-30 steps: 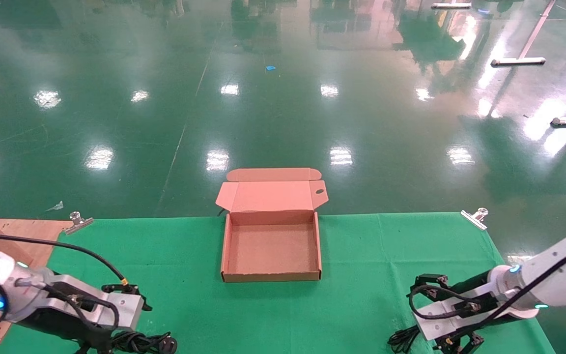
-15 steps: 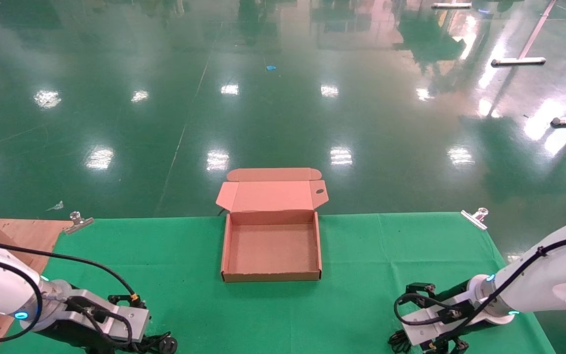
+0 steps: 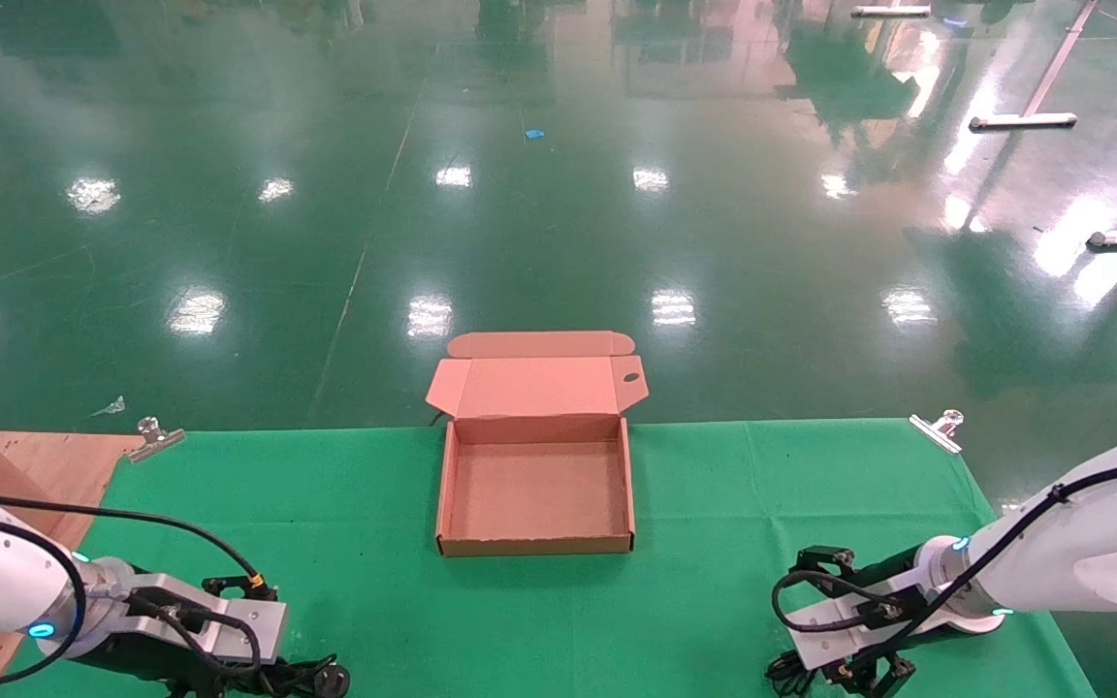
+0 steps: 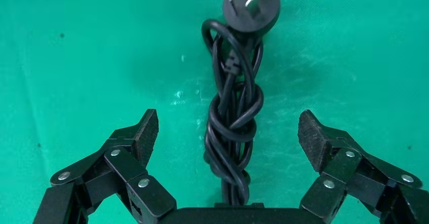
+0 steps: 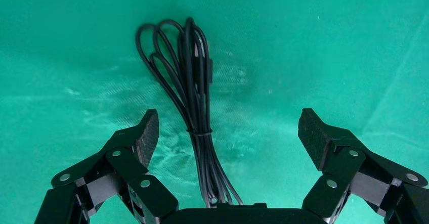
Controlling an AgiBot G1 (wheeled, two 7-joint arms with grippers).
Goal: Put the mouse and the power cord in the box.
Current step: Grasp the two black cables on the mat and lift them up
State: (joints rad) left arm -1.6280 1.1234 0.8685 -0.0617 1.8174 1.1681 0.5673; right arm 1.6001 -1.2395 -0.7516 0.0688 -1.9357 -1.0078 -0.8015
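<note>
Both arms have lowered: left gripper (image 4: 227, 133) straddles the power cord (image 4: 233, 118).

We note a green cloth (image 3: 345, 504) over the bench, metal clips (image 3: 155, 438) at both its far corners, glossy green floor (image 3: 558, 194) beyond it, bare wood (image 3: 45, 465) left of it.

Floor (image 3: 558, 194): glossy green, carrying rows of bright reflections of lights. Small blue scrap (image 3: 534, 134) lying on it, far off. White metal stand feet (image 3: 1022, 121) at far right. Table (image 3: 714, 601): green cloth cover, fastened by metal clips at far left corner (image 3: 153, 438) and far right corner (image 3: 937, 429). Bare wood surface (image 3: 45, 460) at left.
</note>
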